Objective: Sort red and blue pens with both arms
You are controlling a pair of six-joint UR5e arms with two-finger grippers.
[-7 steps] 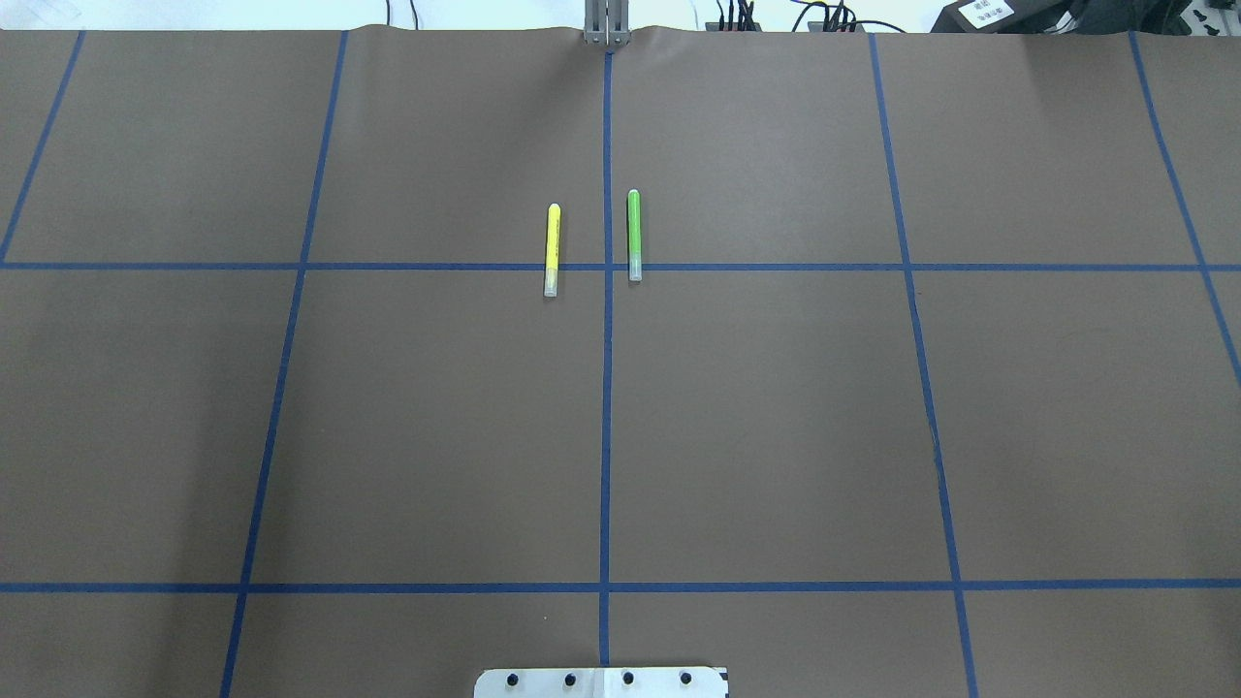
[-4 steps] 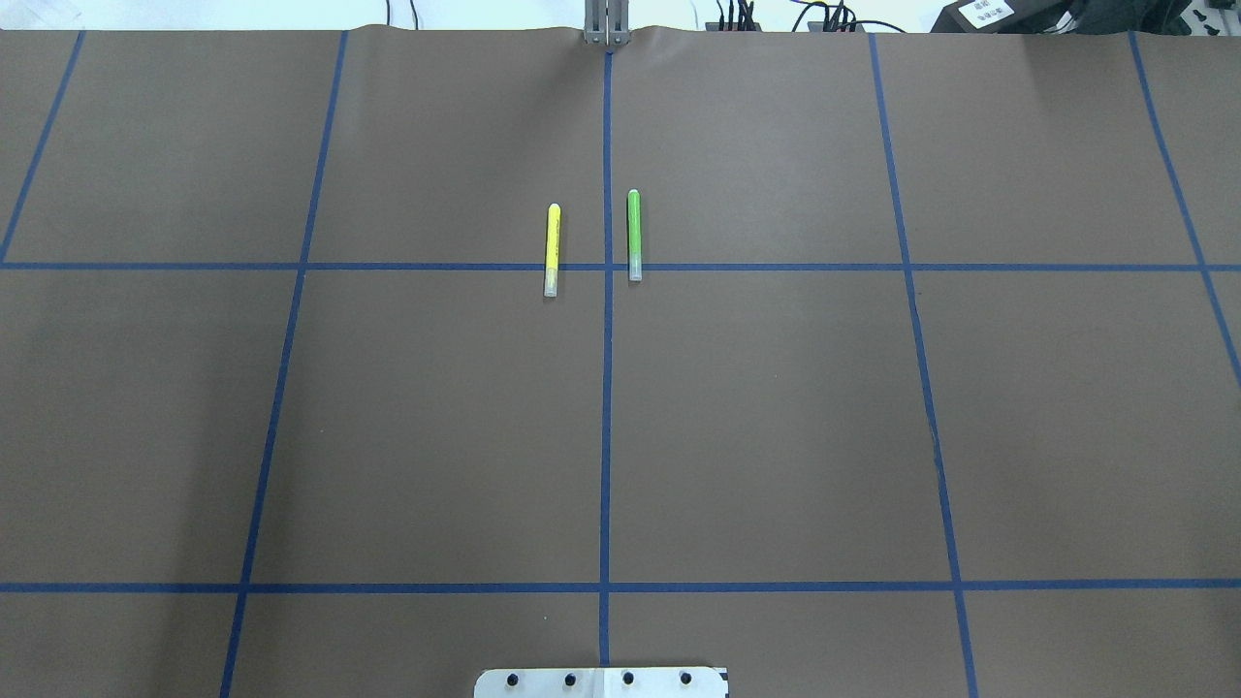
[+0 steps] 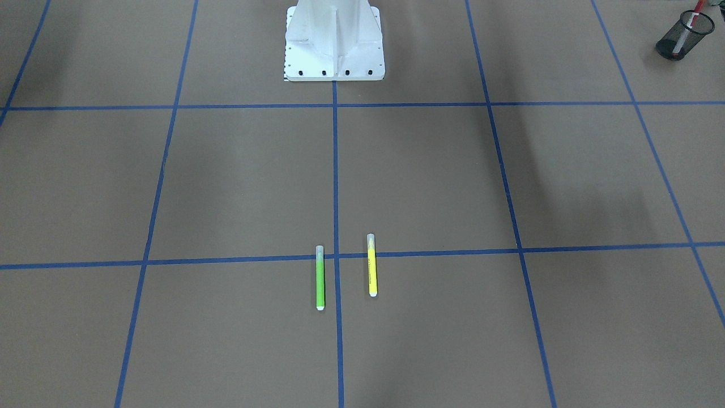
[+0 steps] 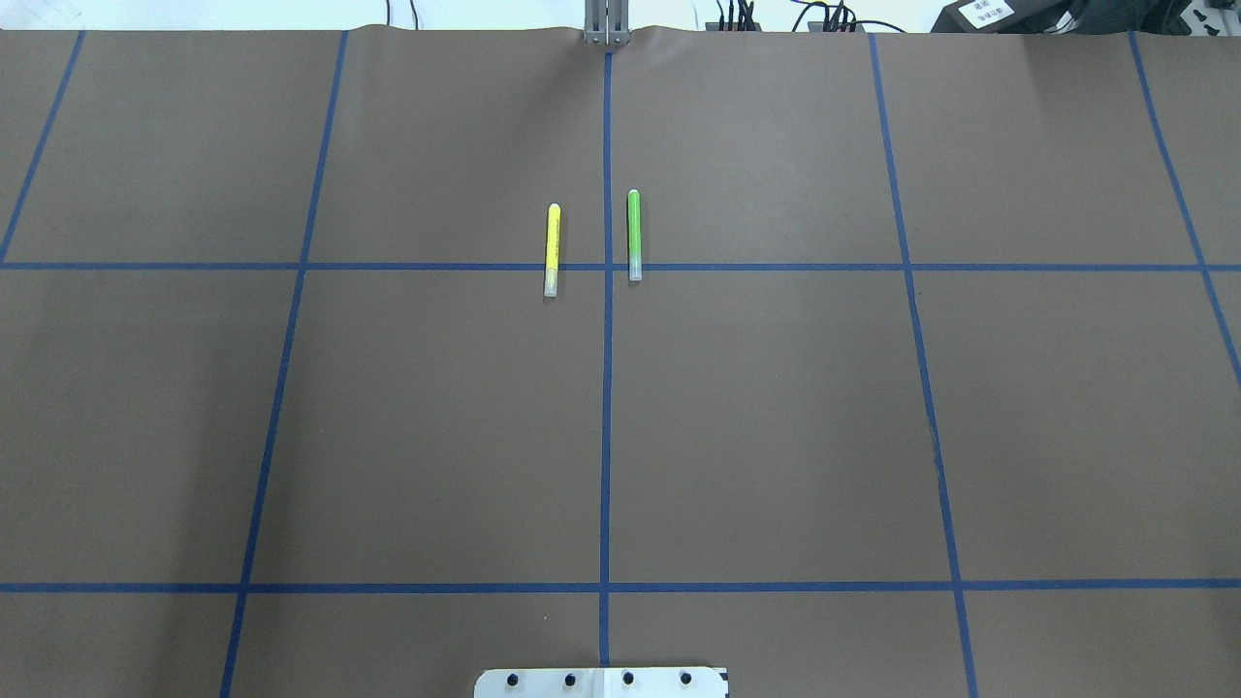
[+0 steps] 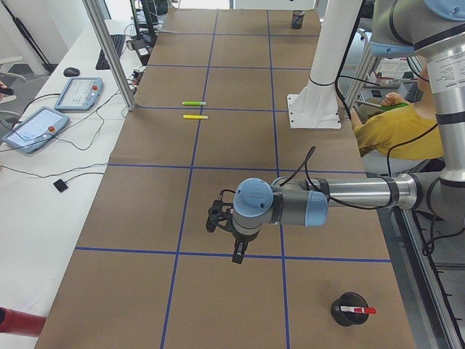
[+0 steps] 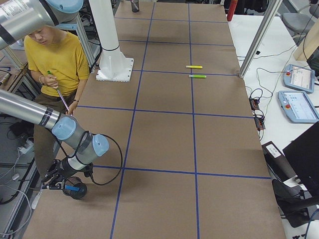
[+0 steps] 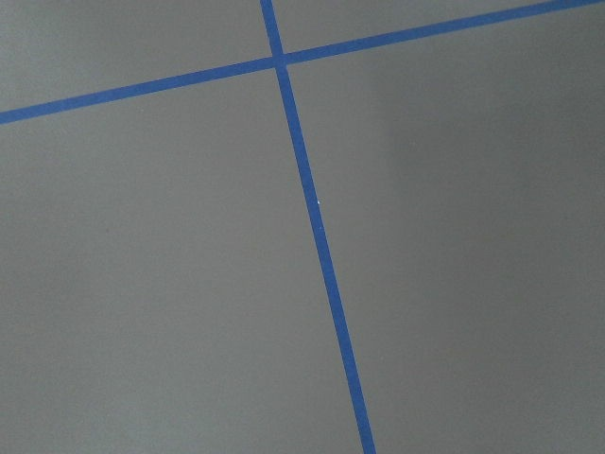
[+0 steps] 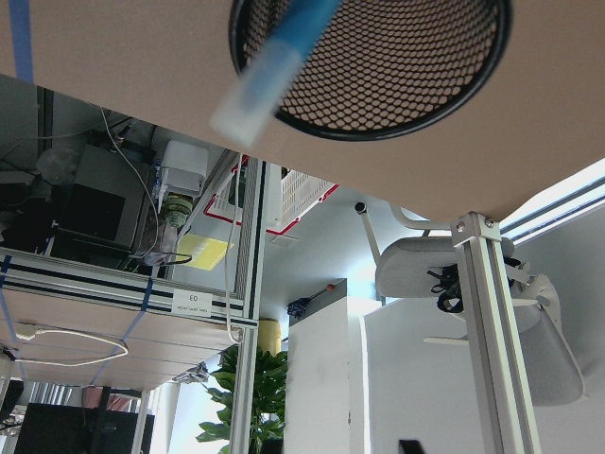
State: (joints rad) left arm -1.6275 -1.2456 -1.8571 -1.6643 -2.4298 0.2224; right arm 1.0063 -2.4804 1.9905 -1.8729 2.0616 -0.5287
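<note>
The red pen (image 5: 357, 310) stands in a black mesh cup (image 5: 347, 308) near the table's end on my left; it also shows in the front-facing view (image 3: 693, 16). The blue pen (image 8: 280, 49), clear cap outward, leans in another mesh cup (image 8: 378, 66) at the table's right end. My right gripper (image 6: 60, 183) hovers right over that cup (image 6: 76, 190); it is about half open and opening. My left gripper (image 5: 225, 233) hangs above bare table, short of the red pen's cup, its state unclear.
A yellow marker (image 4: 552, 249) and a green marker (image 4: 634, 236) lie parallel at mid-table beside the centre tape line. The white pedestal base (image 3: 334, 42) stands at the robot's edge. A person in a yellow shirt (image 6: 57, 59) sits beside it. Tablets (image 5: 76, 93) lie on the side bench.
</note>
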